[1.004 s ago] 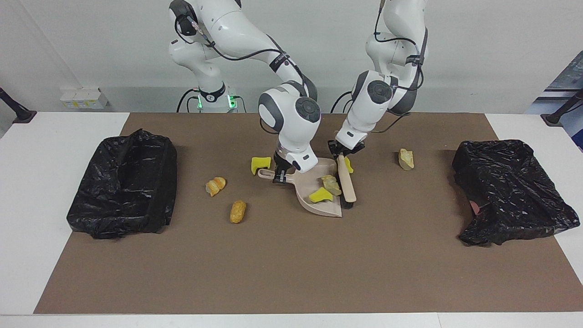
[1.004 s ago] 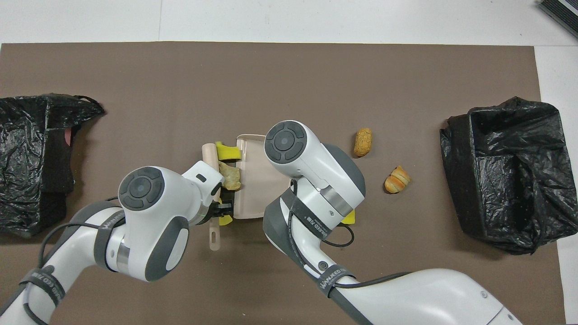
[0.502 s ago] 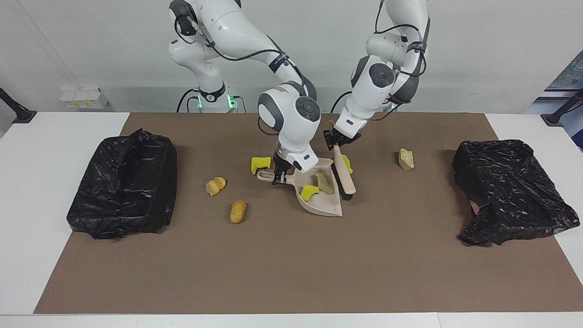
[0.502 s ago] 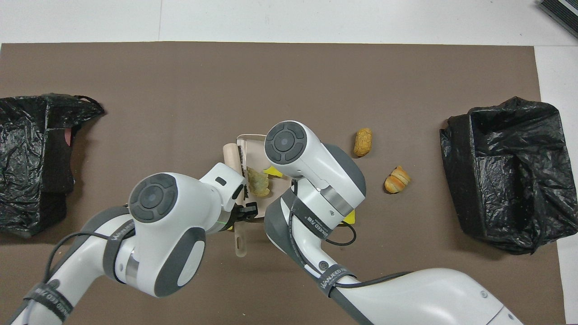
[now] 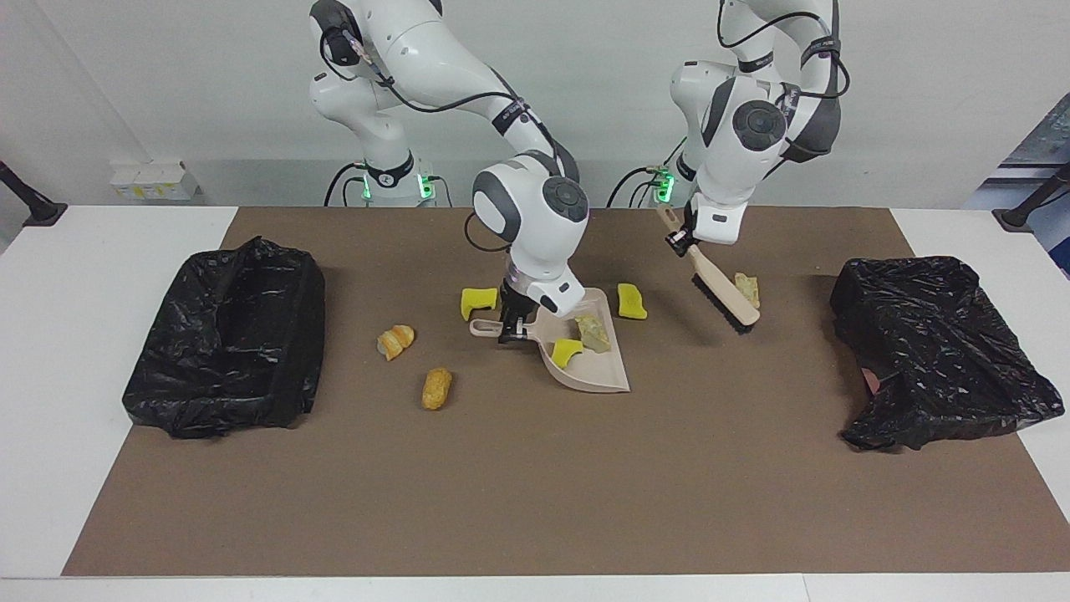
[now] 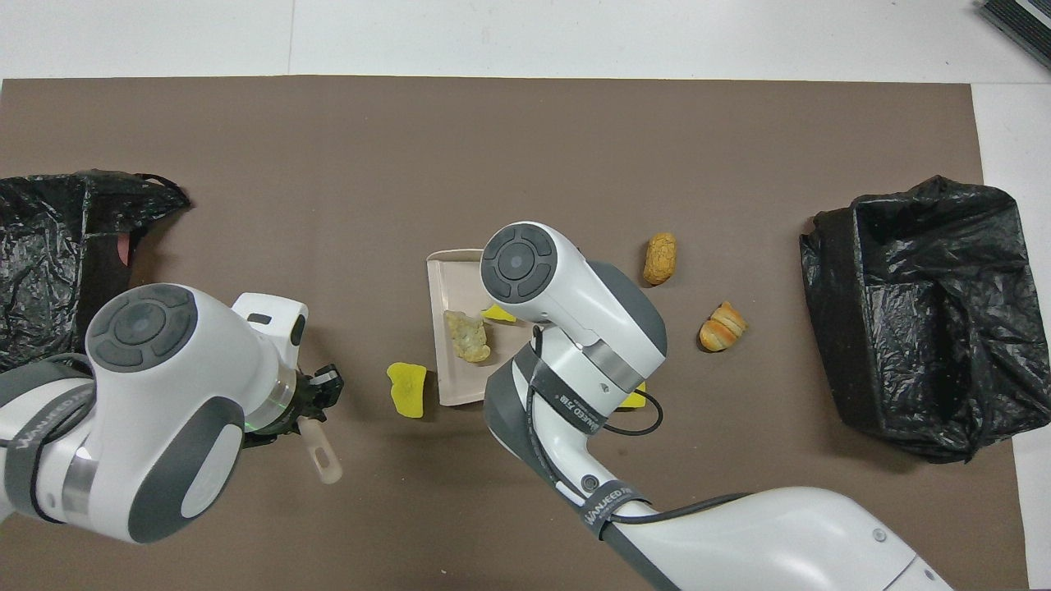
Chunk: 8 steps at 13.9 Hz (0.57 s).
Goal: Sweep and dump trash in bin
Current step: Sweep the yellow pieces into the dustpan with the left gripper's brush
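My right gripper (image 5: pixel 512 322) is shut on the handle of the beige dustpan (image 5: pixel 595 378), which rests on the brown mat. A yellow sponge chunk (image 5: pixel 567 351) and a pale lump (image 5: pixel 592 332) lie in the pan (image 6: pixel 447 275). My left gripper (image 5: pixel 679 241) is shut on the handle of the beige brush (image 5: pixel 726 294). The brush's black bristles are right beside another pale lump (image 5: pixel 748 288). More trash lies on the mat: a yellow chunk (image 5: pixel 631 301) beside the pan, another (image 5: pixel 478 303) by the pan's handle, and two orange-brown bread pieces (image 5: pixel 395 340) (image 5: pixel 436 388).
Two bins lined with black bags stand on the mat, one at the right arm's end (image 5: pixel 226 334) and one at the left arm's end (image 5: pixel 936 351). In the overhead view my left arm covers the brush head and the lump beside it.
My left gripper has lifted the brush off the dustpan's mouth and carried it toward the left arm's end, beside the pale lump. The sponge chunk and lump slid deeper into the pan.
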Motion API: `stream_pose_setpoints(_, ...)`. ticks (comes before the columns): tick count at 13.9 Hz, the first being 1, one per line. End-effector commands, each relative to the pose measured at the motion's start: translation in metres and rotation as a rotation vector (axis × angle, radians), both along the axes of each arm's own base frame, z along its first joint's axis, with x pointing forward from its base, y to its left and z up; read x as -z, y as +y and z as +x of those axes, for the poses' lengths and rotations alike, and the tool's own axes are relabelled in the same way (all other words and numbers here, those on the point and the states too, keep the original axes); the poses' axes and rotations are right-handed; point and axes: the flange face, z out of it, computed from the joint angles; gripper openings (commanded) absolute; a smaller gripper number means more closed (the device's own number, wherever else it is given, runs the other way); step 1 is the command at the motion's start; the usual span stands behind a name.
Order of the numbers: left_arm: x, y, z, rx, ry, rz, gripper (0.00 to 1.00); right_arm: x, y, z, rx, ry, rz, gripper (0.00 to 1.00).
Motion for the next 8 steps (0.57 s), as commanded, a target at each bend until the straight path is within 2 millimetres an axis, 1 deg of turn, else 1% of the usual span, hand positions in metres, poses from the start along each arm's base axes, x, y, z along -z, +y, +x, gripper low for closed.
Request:
stream_pose_setpoints(1, 0.008, 0.043, -0.030, -0.039, 0.007, 0.095, 0.00, 0.003, 0.000, -0.018, -0.029, -0.005, -0.011, 0.00)
stream_pose_setpoints(2, 0.013, 0.066, -0.039, -0.077, 0.018, 0.109, 0.00, 0.005, 0.002, -0.023, -0.027, -0.016, -0.002, 0.00)
stream_pose_setpoints(3, 0.017, 0.083, -0.049, -0.095, 0.028, 0.112, 0.00, 0.009, 0.007, -0.030, -0.028, -0.027, 0.014, 0.00)
stream_pose_setpoints(4, 0.021, 0.091, -0.061, -0.083, 0.034, 0.123, 0.00, 0.010, 0.009, -0.032, -0.026, -0.034, 0.024, 0.00)
stream_pose_setpoints(5, 0.025, 0.097, -0.070, -0.081, 0.050, 0.126, 0.00, 0.011, 0.008, -0.032, -0.025, -0.033, 0.026, 0.00)
stream_pose_setpoints(6, 0.029, 0.104, -0.086, -0.074, 0.060, 0.125, 0.00, 0.013, 0.008, -0.035, -0.025, -0.031, 0.027, 0.00)
stream_pose_setpoints(7, 0.043, 0.102, -0.099, -0.047, 0.083, 0.127, 0.00, 0.016, 0.006, -0.039, -0.011, -0.029, 0.022, 0.00)
stream_pose_setpoints(8, 0.054, 0.098, -0.105, -0.030, 0.093, 0.132, 0.00, 0.018, 0.005, -0.041, -0.008, -0.029, 0.022, 0.00)
